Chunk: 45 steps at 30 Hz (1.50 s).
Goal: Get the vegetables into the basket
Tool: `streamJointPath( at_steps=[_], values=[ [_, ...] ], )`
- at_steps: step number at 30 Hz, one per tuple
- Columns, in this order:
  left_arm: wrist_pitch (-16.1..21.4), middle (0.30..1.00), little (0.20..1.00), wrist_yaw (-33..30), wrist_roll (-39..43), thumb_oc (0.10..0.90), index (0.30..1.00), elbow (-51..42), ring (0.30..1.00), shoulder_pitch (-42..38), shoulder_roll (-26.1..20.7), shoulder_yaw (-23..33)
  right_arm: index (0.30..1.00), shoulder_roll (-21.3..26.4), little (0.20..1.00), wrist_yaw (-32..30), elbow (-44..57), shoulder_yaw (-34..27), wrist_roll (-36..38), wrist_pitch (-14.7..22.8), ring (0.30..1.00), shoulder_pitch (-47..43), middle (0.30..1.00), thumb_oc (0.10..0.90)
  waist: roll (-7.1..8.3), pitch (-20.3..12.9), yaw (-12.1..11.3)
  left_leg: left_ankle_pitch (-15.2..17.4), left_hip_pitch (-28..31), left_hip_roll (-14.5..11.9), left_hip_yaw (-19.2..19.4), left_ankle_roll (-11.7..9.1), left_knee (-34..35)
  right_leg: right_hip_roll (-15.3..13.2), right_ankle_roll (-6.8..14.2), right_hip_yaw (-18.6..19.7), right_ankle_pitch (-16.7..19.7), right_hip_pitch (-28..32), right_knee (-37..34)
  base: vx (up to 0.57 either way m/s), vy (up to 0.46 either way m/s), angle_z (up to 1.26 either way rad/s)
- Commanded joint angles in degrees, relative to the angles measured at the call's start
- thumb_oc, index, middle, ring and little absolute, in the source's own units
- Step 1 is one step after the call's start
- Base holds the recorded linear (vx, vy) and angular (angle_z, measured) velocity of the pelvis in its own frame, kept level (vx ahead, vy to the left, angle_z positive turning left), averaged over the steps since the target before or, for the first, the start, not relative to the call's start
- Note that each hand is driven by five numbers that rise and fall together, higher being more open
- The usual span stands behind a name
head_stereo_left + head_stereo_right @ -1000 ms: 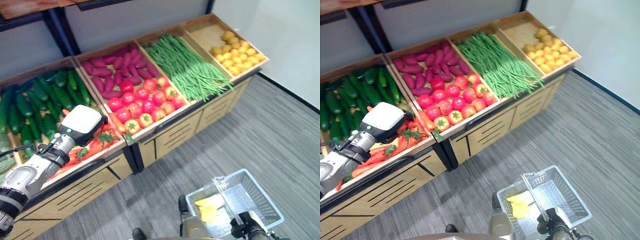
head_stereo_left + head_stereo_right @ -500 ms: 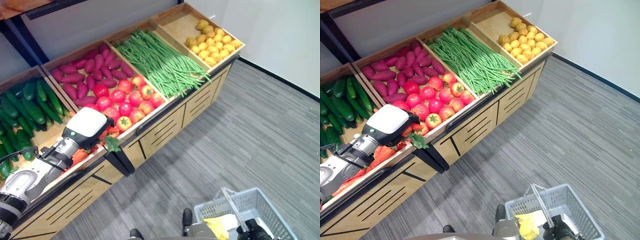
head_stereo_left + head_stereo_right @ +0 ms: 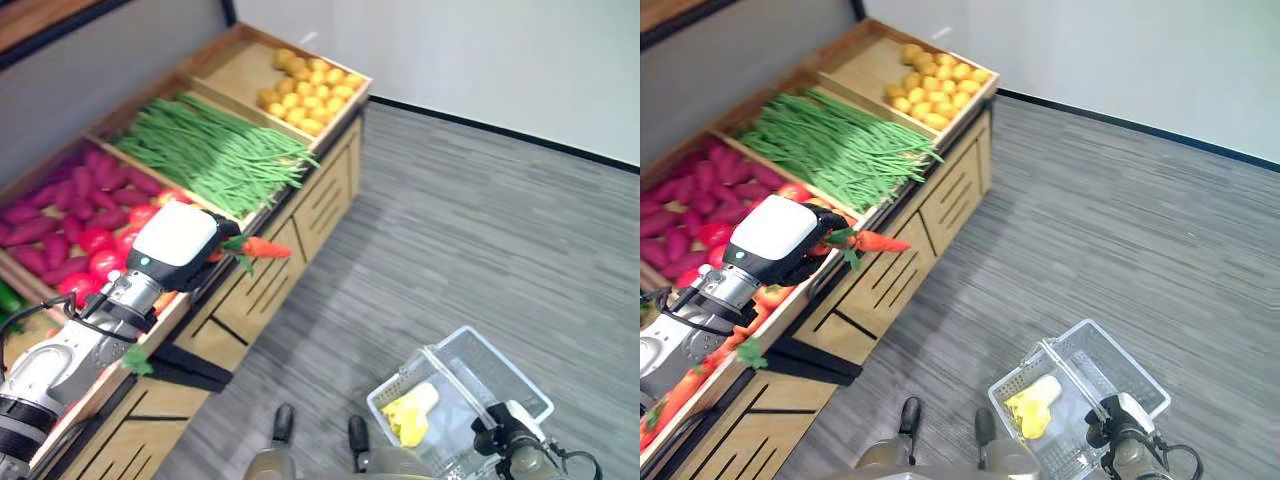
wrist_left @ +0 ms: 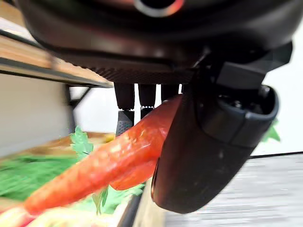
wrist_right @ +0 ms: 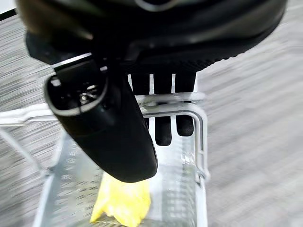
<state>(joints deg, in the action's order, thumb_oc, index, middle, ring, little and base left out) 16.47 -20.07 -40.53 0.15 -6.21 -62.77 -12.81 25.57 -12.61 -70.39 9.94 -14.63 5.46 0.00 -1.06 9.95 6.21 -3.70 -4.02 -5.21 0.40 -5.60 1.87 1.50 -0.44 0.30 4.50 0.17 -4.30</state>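
Observation:
My left hand is shut on an orange carrot with green leaves and holds it in the air just past the front edge of the produce stand. In the left wrist view the carrot lies pinched between the fingers and the thumb. Low at the right, my right hand is shut on the handle of a pale wire basket. A yellow vegetable lies inside the basket, and it shows below the right hand in the wrist view.
The wooden stand runs along the left with crates of yellow round produce, green beans, red tomatoes and purple sweet potatoes. Grey carpet spreads between stand and basket, up to a white wall.
The camera has swung right. My left hand has lifted the carrot out of its crate and carried it out past the stand's front edge. The right hand still holds the basket.

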Motion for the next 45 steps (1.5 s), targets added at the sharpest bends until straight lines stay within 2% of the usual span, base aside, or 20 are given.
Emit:
streamJointPath(
  at_steps=[1, 4, 6, 7, 9, 12, 14, 15, 18, 20, 24, 28, 34, 35, 36, 37, 38, 39, 41, 45],
  values=[
    [-0.2, 0.3, 0.3, -3.6, 0.3, 0.4, 0.3, -2.8, 0.3, -5.2, -2.9, 4.7, 0.3, 2.6, 0.3, -1.4, 1.0, 0.0, 1.7, 0.5, 0.3, -0.1, 0.3, 0.4, 0.0, -3.6, -1.2, 0.5, 4.0, 2.1, 4.8, 1.7, 2.0, -8.8, 9.7, 3.9, -1.6, -4.1, 6.2, -0.01, 0.318, -0.73],
    [-0.2, 0.3, 0.3, -3.1, -0.3, 0.4, 0.3, -2.4, 0.3, -6.7, -3.4, 2.3, 0.3, 1.9, 0.3, -1.3, 0.9, -0.3, 1.7, 0.2, 0.3, 0.1, 0.3, 0.4, 0.79, -3.9, -1.2, 1.8, 5.0, 4.0, 8.2, 3.3, 2.6, -10.4, 12.0, 7.4, 0.5, -6.6, 6.5, -0.07, 0.319, -0.91],
    [-0.1, 0.3, 0.3, -3.2, -1.1, 0.4, 0.3, -1.7, 0.3, -7.5, -3.9, 0.8, 0.3, 1.4, 0.3, -1.3, 0.7, -0.2, 1.5, 0.0, 0.3, -0.2, 0.3, 0.4, 1.35, -3.6, -1.0, 2.2, 4.7, 4.8, 10.6, 3.9, 3.0, -11.2, 13.7, 8.9, 3.3, -8.8, 5.6, -0.16, 0.223, -0.64],
    [-0.5, 0.3, 0.3, -3.1, -1.1, 0.4, 0.3, -1.7, 0.3, -7.4, -4.2, 0.9, 0.3, 1.3, 0.3, -1.6, 0.7, -0.3, 1.7, -0.1, 0.3, -0.7, 0.3, 0.4, 1.62, -3.0, -1.5, 2.0, 4.3, 4.7, 11.8, 4.3, 3.0, -11.4, 13.7, 7.5, 4.0, -10.5, 6.5, -0.16, 0.092, -0.54],
    [-1.0, 0.3, 0.3, -2.9, -0.8, 0.4, 0.3, -1.8, 0.3, -7.4, -4.6, 1.5, 0.3, 1.1, 0.3, -1.7, 0.6, -0.3, 1.8, -0.4, 0.3, -1.1, 0.3, 0.4, 1.07, -2.2, -3.7, 2.2, 3.8, 3.5, 13.5, 4.5, 2.6, -13.3, 12.2, -1.5, 1.3, -10.6, 11.5, -0.14, 0.023, -0.88],
    [-1.1, 0.3, 0.3, -2.3, -0.6, 0.4, 0.3, -1.6, 0.3, -7.3, -4.8, 2.2, 0.3, 0.9, 0.3, -2.1, -0.2, -0.2, 1.4, -0.4, 0.3, -1.8, 0.3, 0.4, 1.06, -2.7, -4.5, 1.6, 3.5, 2.3, 15.1, 4.3, 2.0, -14.8, 11.2, -7.1, -1.6, -7.2, 16.0, -0.05, 0.0, -0.66],
    [-1.2, 0.3, 0.3, -2.0, -0.5, 0.4, 0.3, -1.7, 0.3, -6.9, -4.8, 2.6, 0.3, 0.8, 0.3, -2.1, -0.2, -0.3, 1.3, -0.5, 0.3, -1.8, 0.3, 0.4, 1.31, -3.2, -4.7, 1.3, 3.3, 2.3, 15.3, 4.2, 2.0, -14.7, 11.3, -6.5, -1.1, -6.8, 15.1, 0.01, -0.044, -0.28],
    [-1.1, 0.3, 0.3, -1.7, -0.6, 0.4, 0.3, -1.5, 0.3, -6.5, -4.5, 2.6, 0.3, 1.1, 0.3, -2.4, 0.0, -0.5, 1.3, -0.5, 0.3, -1.7, 0.3, 0.4, 2.19, -4.1, -5.2, 1.4, 3.5, 2.4, 16.4, 3.9, 2.4, -15.3, 11.5, -7.7, 0.0, -5.6, 11.8, 0.06, -0.081, -0.34],
    [-1.0, 0.3, 0.3, -1.5, -0.8, 0.4, 0.3, -1.3, 0.3, -6.1, -4.1, 2.8, 0.3, 1.3, 0.3, -2.4, 0.3, -0.6, 1.1, -0.5, 0.3, -1.6, 0.3, 0.4, 2.36, -5.0, -5.1, 1.2, 3.6, 2.1, 17.3, 3.4, 2.5, -15.0, 11.8, -8.1, 0.2, -5.1, 9.1, 0.03, -0.095, -0.39],
    [-0.9, 0.3, 0.3, -1.3, -0.3, 0.4, 0.3, -0.9, 0.3, -5.6, -3.5, 2.8, 0.3, 1.6, 0.3, -2.7, 0.5, 0.0, 0.5, -0.8, 0.3, -2.2, 0.3, 0.4, 2.56, -5.4, -5.0, 0.4, 3.7, 1.0, 18.4, 2.5, 2.6, -13.7, 11.7, -8.5, 0.2, -4.5, 5.7, 0.03, -0.198, -0.2],
    [-0.5, 0.3, 0.3, -0.7, 0.6, 0.4, 0.3, -0.7, 0.3, -5.5, -2.3, 2.5, 0.3, 2.1, 0.3, -2.8, 1.5, 0.1, 0.4, -0.8, 0.3, -2.4, 0.3, 0.4, 2.24, -5.6, -4.5, -0.7, 4.2, -0.5, 18.5, 1.1, 2.9, -12.2, 11.1, -8.6, 0.3, -3.3, 3.4, 0.03, -0.171, -0.18],
    [-0.1, 0.3, 0.3, -0.2, 1.8, 0.4, 0.3, -0.4, 0.3, -6.3, -0.2, 1.5, 0.3, 3.6, 0.3, -3.6, 3.9, 0.0, 0.9, -0.4, 0.3, -2.8, 0.3, 0.4, 1.26, -5.4, -3.7, -2.1, 4.9, -2.5, 18.3, -0.6, 2.6, -10.0, 9.9, -8.8, -0.4, -1.5, 1.6, 0.01, -0.205, -0.11],
    [0.7, 0.3, 0.3, -0.1, 2.8, 0.4, 0.3, 0.8, 0.3, -8.0, 2.6, -1.4, 0.3, 5.8, 0.3, -4.9, 9.7, -0.1, 1.7, 1.0, 0.3, -3.8, 0.3, 0.4, 0.65, -4.1, -3.4, -2.0, 3.2, -4.6, 16.6, -2.0, -4.2, -8.1, 7.8, -8.6, -1.9, -0.2, 2.0, -0.01, -0.159, -0.02],
    [0.8, 0.3, 0.3, -0.2, 3.0, 0.4, 0.3, 0.8, 0.3, -8.3, 3.0, -1.9, 0.3, 6.3, 0.3, -5.0, 10.4, -0.2, 1.7, 1.1, 0.3, -4.0, 0.3, 0.4, 0.6, -3.8, -3.7, -2.2, 2.9, -4.5, 15.0, -2.2, -5.3, -8.0, 7.6, -8.4, -2.0, 0.1, 2.0, -0.01, -0.034, 0.0],
    [1.1, 0.3, 0.3, -0.6, 3.2, 0.4, 0.3, 0.7, 0.3, -8.5, 3.5, -2.7, 0.3, 7.3, 0.3, -5.4, 11.2, -0.1, 1.7, 1.3, 0.3, -4.9, 0.3, 0.4, 0.54, -3.5, -4.2, -2.5, 2.1, -3.7, 11.9, -2.2, -5.6, -7.9, 7.5, -7.8, -2.1, 0.1, 1.9, -0.01, -0.03, -0.06],
    [1.1, 0.3, 0.3, -0.6, 3.2, 0.4, 0.3, 0.7, 0.3, -8.6, 3.5, -2.8, 0.3, 7.3, 0.3, -5.4, 11.2, -0.1, 1.7, 1.3, 0.3, -4.9, 0.3, 0.4, 0.53, -3.6, -4.2, -2.6, 2.1, -3.7, 11.9, -2.2, -5.6, -7.9, 7.5, -7.8, -2.0, 0.0, 1.9, 0.0, 0.012, -0.15],
    [1.3, 0.3, 0.3, -1.0, 2.9, 0.4, 0.3, 0.2, 0.3, -8.2, 3.8, -3.2, 0.3, 9.0, 0.3, -5.5, 13.9, 0.4, 1.1, 1.7, 0.3, -6.1, 0.3, 0.4, 0.37, -3.7, -4.8, -1.5, 1.4, -2.3, 7.9, -1.5, -2.8, -8.2, 7.9, -6.9, -2.0, -0.1, 1.4, 0.02, 0.037, -0.21],
    [1.7, 0.3, 0.3, -1.2, 2.6, 0.4, 0.3, 0.0, 0.3, -8.9, 4.2, -4.8, 0.3, 9.6, 0.3, -6.1, 14.2, 0.7, 0.8, 2.1, 0.3, -7.2, 0.3, 0.4, -0.03, -4.4, -4.7, -1.6, 1.3, -2.0, 6.8, -1.0, -0.7, -8.3, 8.3, -6.4, -1.4, -0.5, 1.2, 0.05, 0.072, -0.27],
    [2.1, 0.3, 0.3, -1.1, 2.6, 0.4, 0.3, -0.4, 0.3, -10.3, 4.6, -6.5, 0.3, 10.5, 0.3, -6.4, 17.1, 1.0, 0.2, 2.4, 0.3, -7.5, 0.3, 0.4, -0.47, -5.1, -3.9, -2.2, 2.5, -2.0, 8.0, -0.8, 2.0, -8.4, 8.7, -6.3, -0.9, -0.7, 0.6, 0.06, 0.085, -0.22],
    [3.6, 0.3, 0.3, -0.8, 3.5, 0.4, 0.3, -1.9, 0.3, -14.0, 4.6, -11.5, 0.3, 11.6, 0.3, -7.9, 21.8, 3.0, 0.0, 3.0, 0.3, -11.9, 0.3, 0.4, -0.76, -5.9, -3.8, -0.7, 4.3, -0.9, 10.4, 0.1, 3.1, -9.6, 9.9, -3.5, 1.0, -2.0, -0.4, 0.04, 0.145, -0.19]
  ],
)
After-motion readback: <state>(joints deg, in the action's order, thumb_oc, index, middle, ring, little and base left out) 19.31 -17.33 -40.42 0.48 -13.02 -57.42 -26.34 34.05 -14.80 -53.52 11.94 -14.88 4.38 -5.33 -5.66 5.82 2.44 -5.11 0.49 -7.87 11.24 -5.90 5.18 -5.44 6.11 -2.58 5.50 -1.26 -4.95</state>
